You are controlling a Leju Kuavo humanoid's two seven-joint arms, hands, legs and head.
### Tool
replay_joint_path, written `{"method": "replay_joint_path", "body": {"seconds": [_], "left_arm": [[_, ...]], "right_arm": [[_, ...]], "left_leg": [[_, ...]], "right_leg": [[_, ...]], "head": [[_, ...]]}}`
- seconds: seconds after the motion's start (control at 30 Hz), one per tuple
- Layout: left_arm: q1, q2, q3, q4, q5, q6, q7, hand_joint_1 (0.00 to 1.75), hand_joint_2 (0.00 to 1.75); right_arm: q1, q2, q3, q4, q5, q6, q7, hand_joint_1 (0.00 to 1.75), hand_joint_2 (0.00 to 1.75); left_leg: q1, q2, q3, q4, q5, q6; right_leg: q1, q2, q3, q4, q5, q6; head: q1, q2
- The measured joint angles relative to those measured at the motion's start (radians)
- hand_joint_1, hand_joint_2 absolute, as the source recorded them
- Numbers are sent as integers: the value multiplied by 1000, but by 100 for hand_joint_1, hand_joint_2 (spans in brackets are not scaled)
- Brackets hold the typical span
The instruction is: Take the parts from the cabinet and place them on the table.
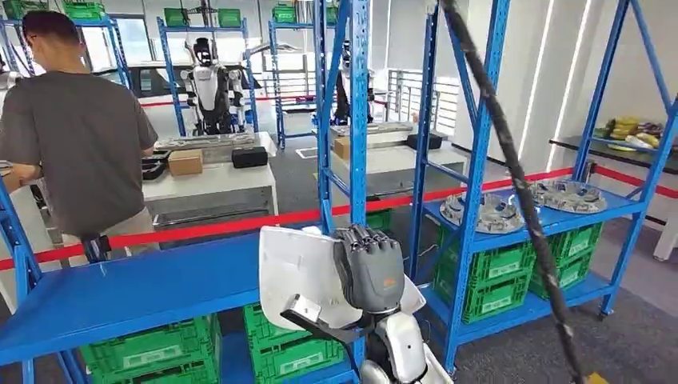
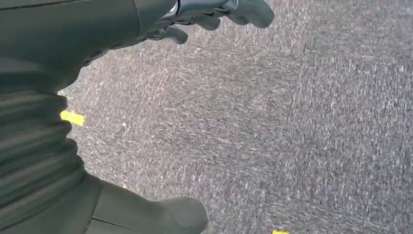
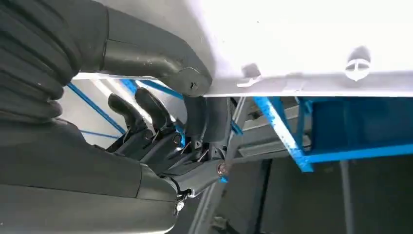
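Note:
My right hand (image 1: 368,268) grips a flat white panel part (image 1: 296,272), holding it upright in front of the blue shelf (image 1: 136,288). In the right wrist view the thumb (image 3: 156,58) presses on one face of the white part (image 3: 302,44) and the dark fingers (image 3: 204,122) wrap behind its edge. A small metal bracket (image 1: 302,308) sticks out at the part's lower corner. My left hand (image 2: 97,39) hangs over grey carpet, fingers (image 2: 214,14) and thumb (image 2: 160,214) apart, with nothing in it.
A person (image 1: 80,136) stands at far left behind red barrier tape (image 1: 208,228). The blue rack on the right carries round metal parts (image 1: 488,212) above green crates (image 1: 496,280). A black cable (image 1: 512,168) crosses diagonally. White tables (image 1: 212,180) with boxes stand further back.

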Motion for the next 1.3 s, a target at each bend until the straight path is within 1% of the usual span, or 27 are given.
{"method": "replay_joint_path", "body": {"seconds": [0.03, 0.07, 0.1, 0.13, 0.17, 0.2, 0.23, 0.27, 0.33, 0.37, 0.4, 0.5, 0.73, 0.8, 0.83, 0.87, 0.9, 0.97, 1.03, 1.07, 1.1, 1.13, 1.17, 1.2, 1.23, 1.27, 1.3], "left_arm": [[0, 0, 0, 0, -2, -1, -10, 0, 175], [0, 1, -1, 0, -3, -3, -21, 0, 175], [0, 1, -1, 0, -3, -3, -26, 0, 175], [0, 1, -1, 0, -3, -3, -28, 0, 175], [0, 3, -1, 0, -3, -3, -29, 0, 175], [-1, 4, -1, 0, -3, -3, -29, 0, 175], [-3, 7, -1, -1, -3, -3, -29, 0, 175], [-4, 7, -2, 0, -3, -4, -28, 0, 175], [-4, 7, -2, 0, -4, -4, -21, 0, 175], [-3, 7, -2, 0, -5, -3, -21, 0, 175], [-3, 7, -2, 0, -5, -3, -18, 0, 175], [-1, 7, -2, 0, -6, -4, -15, 0, 175], [-1, 5, -2, 0, -6, -3, -15, 0, 175], [-1, 7, -2, 0, -6, -4, -16, 0, 175], [-1, 8, -2, 0, -6, -7, -16, 0, 175], [-1, 6, -2, 0, -7, -10, -15, 0, 175], [-1, 5, -2, 1, -7, -12, -13, 0, 175], [-1, 5, -2, 1, -8, -25, -12, 0, 175], [5, 5, -2, 2, -8, -37, -12, 0, 175], [9, 5, -2, 2, -8, -39, -12, 0, 175], [12, 5, -2, 3, -8, -39, -13, 0, 175], [13, 4, -2, 3, -8, -39, -13, 0, 175], [13, 3, -2, 3, -8, -39, -14, 0, 175], [13, 3, -2, 3, -8, -39, -14, 0, 175], [13, 8, -2, 2, -8, -39, -14, 0, 175], [12, 8, -2, 2, -8, -39, -15, 0, 175], [14, 6, -2, 3, -8, -40, -15, 0, 175]], "right_arm": [[4, 0, 0, 0, 0, -1, 0, 157, 175], [10, 0, 0, 0, 0, -2, 2, 157, 175], [18, 0, 0, 0, 0, 0, 3, 157, 175], [23, -1, 0, 0, 1, 0, 4, 157, 175], [26, -1, 0, 0, 1, 0, 5, 157, 175], [26, -2, 0, -1, 2, 0, 5, 157, 175], [26, -2, 0, -2, 2, 0, 6, 157, 175], [25, -3, -2, -3, 2, -1, 7, 157, 175], [27, -3, -2, -3, 5, 0, 5, 157, 175], [27, -5, -2, -3, 4, 0, 6, 157, 175], [27, -6, -2, -3, 4, 0, 5, 157, 175], [28, -8, -2, -3, 4, 0, 5, 157, 175], [29, -8, -2, -3, 4, 1, 5, 157, 175], [28, -8, -2, -3, 5, 4, 3, 157, 175], [28, -8, -2, -3, 5, 3, 0, 157, 175], [28, -8, -2, -3, 5, 2, -1, 157, 175], [30, -8, -2, -3, 5, -1, -2, 157, 175], [34, -8, -1, -3, 7, -3, -6, 157, 175], [50, -9, -1, -2, 12, -2, -5, 157, 175], [57, -9, -1, -2, 14, -2, -5, 157, 175], [61, -9, -1, -2, 15, -2, -5, 157, 175], [62, -9, -1, -2, 15, -2, -5, 157, 175], [60, -10, -1, -2, 15, -2, -7, 157, 175], [60, -11, -1, -2, 16, -2, -8, 157, 175], [61, -11, 0, -1, 16, -2, -8, 157, 175], [63, -11, 0, -1, 17, -3, -8, 157, 175], [65, -12, 0, -1, 16, -2, -8, 157, 175]], "left_leg": [[0, 0, -26, 81, -38, -2], [0, 0, -39, 136, -51, -3], [0, 0, -32, 147, -40, -2], [0, 0, -2, 113, -11, 1], [-1, 0, 51, 35, 22, 5], [-2, 0, 120, -71, 46, 12], [-5, 1, 172, -161, 32, 19], [-10, 1, 190, -173, 32, 22], [-9, 0, 175, -181, 33, 30], [-8, 2, 177, -183, 33, 28], [-10, 0, 176, -182, 35, 33], [-12, 0, 169, -178, 42, 42], [-14, 0, 161, -174, 47, 46], [-20, -2, 149, -168, 47, 55], [-20, -2, 148, -172, 50, 59], [-9, -3, 157, -186, 60, 64], [-6, -3, 164, -195, 67, 66], [-3, -5, 156, -196, 74, 71], [-1, -13, 147, -191, 76, 67], [2, -19, 143, -188, 77, 65], [6, -27, 140, -184, 76, 59], [11, -35, 138, -179, 74, 52], [18, -44, 136, -170, 70, 41], [21, -52, 131, -160, 64, 30], [19, -59, 122, -155, 63, 19], [17, -67, 119, -154, 64, 12], [19, -73, 118, -158, 68, 6]], "right_leg": [[2, 0, -10, 0, 7, -1], [4, 0, -19, 0, 14, -1], [6, -1, -26, 1, 19, -1], [7, -1, -33, 1, 25, 0], [9, -1, -39, 2, 31, 2], [10, -1, -43, 4, 35, 5], [9, -1, -45, 6, 38, 8], [13, 0, -50, 7, 43, 14], [13, -1, -52, 9, 49, 23], [17, -1, -53, 9, 32, 5], [17, 0, -55, 7, 47, -6], [15, 0, -56, -1, 64, 19], [13, 1, -61, -5, 74, 25], [6, -2, -59, -11, 82, 42], [6, -2, -59, -14, 83, 45], [12, -2, -60, -13, 82, 49], [8, -1, -65, 2, 65, 52], [3, 0, -122, 135, -23, 61], [-7, 0, -190, 300, -92, 68], [-11, 0, -198, 323, -93, 71], [-16, 0, -178, 292, -72, 74], [-21, 1, -135, 222, -37, 78], [-27, 7, -71, 113, 6, 85], [-36, 35, -26, 25, 10, 93], [-26, 59, -24, 30, -4, 91], [-29, 44, -28, 31, 0, 74], [-24, 37, -31, 32, -1, 67]], "head": [[0, 0], [0, 0], [-1, 0], [-1, 0], [-1, 0], [-1, 0], [0, 0], [0, 0], [0, 0], [2, 0], [3, 0], [4, 0], [4, 0], [4, 0], [4, 0], [4, 0], [3, 0], [7, 0], [7, 0], [7, 0], [7, 0], [7, 0], [7, 0], [8, 0], [7, 0], [6, 0], [5, 0]]}}
